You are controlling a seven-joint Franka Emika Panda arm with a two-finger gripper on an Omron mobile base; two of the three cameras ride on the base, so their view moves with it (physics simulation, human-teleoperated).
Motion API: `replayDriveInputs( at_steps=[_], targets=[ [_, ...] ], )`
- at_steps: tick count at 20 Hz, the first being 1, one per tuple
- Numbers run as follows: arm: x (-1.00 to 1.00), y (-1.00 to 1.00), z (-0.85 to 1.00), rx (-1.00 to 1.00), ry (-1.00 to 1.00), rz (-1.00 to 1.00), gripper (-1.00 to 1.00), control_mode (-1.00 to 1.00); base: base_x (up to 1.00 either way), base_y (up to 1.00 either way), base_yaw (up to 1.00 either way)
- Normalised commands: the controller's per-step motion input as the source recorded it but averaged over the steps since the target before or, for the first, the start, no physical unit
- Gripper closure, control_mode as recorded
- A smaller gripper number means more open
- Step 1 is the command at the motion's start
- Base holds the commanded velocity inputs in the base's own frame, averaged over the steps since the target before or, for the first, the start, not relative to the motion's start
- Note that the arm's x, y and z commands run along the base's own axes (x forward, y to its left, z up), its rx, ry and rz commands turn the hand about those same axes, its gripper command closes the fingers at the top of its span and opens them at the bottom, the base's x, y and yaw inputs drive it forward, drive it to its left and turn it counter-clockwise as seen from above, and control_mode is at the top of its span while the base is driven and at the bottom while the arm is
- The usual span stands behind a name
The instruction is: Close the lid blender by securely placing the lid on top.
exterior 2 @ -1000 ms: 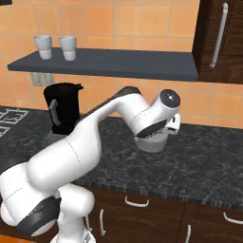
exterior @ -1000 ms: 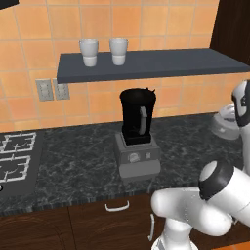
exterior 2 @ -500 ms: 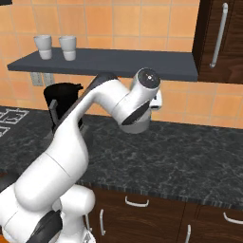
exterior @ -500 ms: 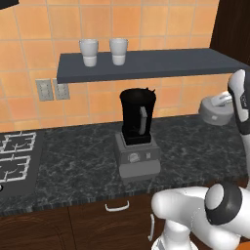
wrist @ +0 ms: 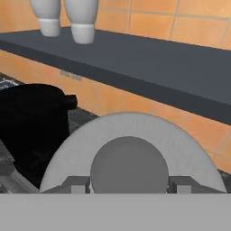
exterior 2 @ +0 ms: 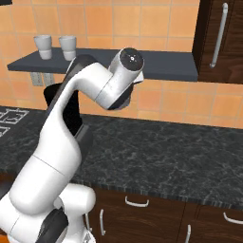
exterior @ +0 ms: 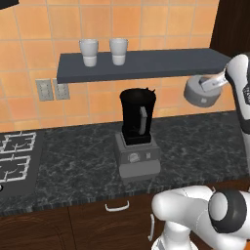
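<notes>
- The end effector point(wrist: 128, 182) is pinching the lid point(exterior: 201, 92) by its darker knob point(wrist: 129, 165), one fingertip point(wrist: 76, 183) showing on each side of the knob in the hand view.
- The lid is hanging in the air well to the right of the blender point(exterior: 137, 134), at about the height of the jar's open rim and just below the shelf point(exterior: 146, 63).
- The blender is standing upright on the dark surface point(exterior: 195, 146), its grey base and dial facing forward and the jar top uncovered.
- The step in hand appears to be the carry toward the jar; it calls for keeping the lid level and raising it a little above the rim before crossing over.
- The shelf edge is sitting close above the path, so the arm needs to be travelling low enough to miss it.
- The white cups point(exterior: 103, 51) on the shelf are standing above and left of the blender, clear of the route.
- Once centred over the rim, the lid should be lowered straight down and pressed until seated all round before the grip is released.
</notes>
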Motion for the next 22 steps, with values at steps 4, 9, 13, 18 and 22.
replayDriveInputs(
  at_steps=[4,9,13,18,22],
  targets=[
    [0.00,0.79,0.71,-0.04,-0.18,0.15,1.00,-1.00,0.00,0.00,0.00],
    [0.03,0.91,0.45,-0.08,-0.05,0.13,1.00,-1.00,0.00,0.00,0.00],
    [0.16,0.95,0.27,-0.08,0.00,0.13,1.00,-1.00,0.00,0.00,0.00],
    [0.27,0.86,0.14,-0.07,0.00,0.12,1.00,-1.00,0.00,0.00,0.00],
    [0.35,0.54,0.12,-0.02,0.00,0.05,1.00,-1.00,0.00,0.00,0.00]
  ],
)
